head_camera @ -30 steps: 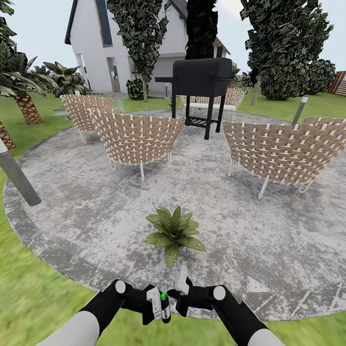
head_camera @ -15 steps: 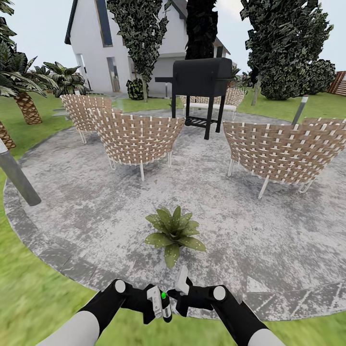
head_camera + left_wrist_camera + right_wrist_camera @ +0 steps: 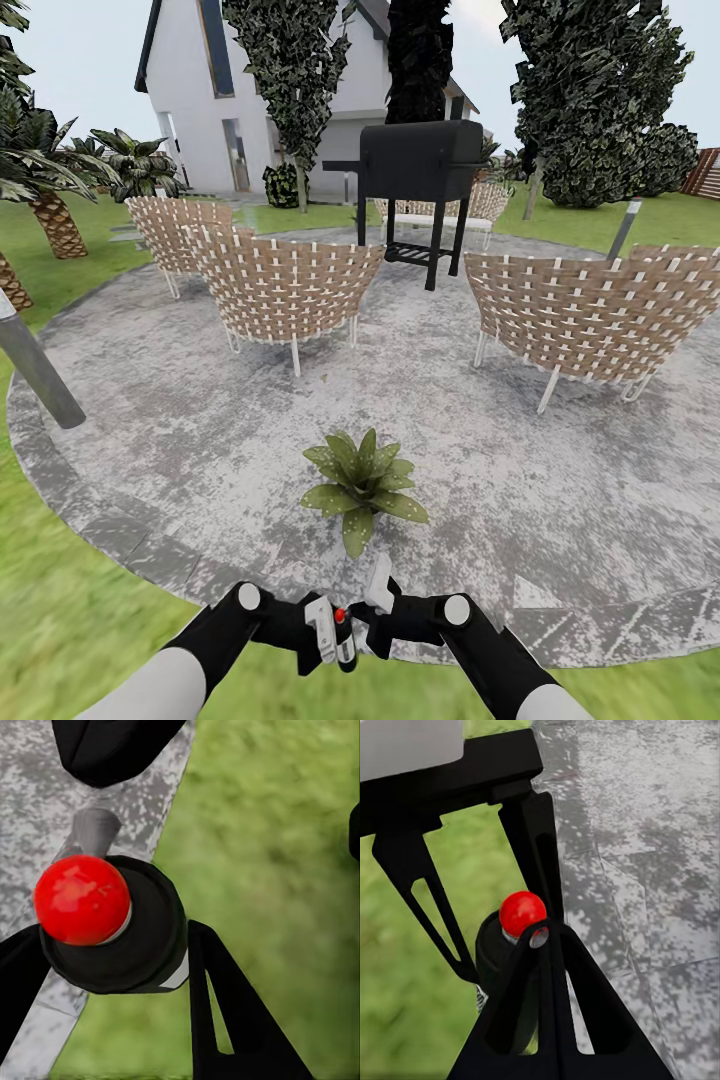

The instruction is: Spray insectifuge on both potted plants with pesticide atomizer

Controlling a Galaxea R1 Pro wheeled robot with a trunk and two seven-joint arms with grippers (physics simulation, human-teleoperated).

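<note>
On the garden (image 3: 90, 600) edge, left tool (image 3: 330, 630) clamps pesticide atomizer (image 3: 344, 640); its cap turned green to red.

A back garden behind a white house (image 3: 195, 90): green lawn (image 3: 70, 620) rings a round mottled grey stone patio (image 3: 200, 440), set with woven wicker chairs (image 3: 280, 290) and a black barbecue grill (image 3: 420, 160). Palms (image 3: 40, 180) and dark tall trees (image 3: 590, 90) stand around (a slatted fence (image 3: 703, 170) shows far right).

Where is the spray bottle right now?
In the head view, the bottle is low and central, between the left gripper and right gripper, just short of the potted plant.
</note>
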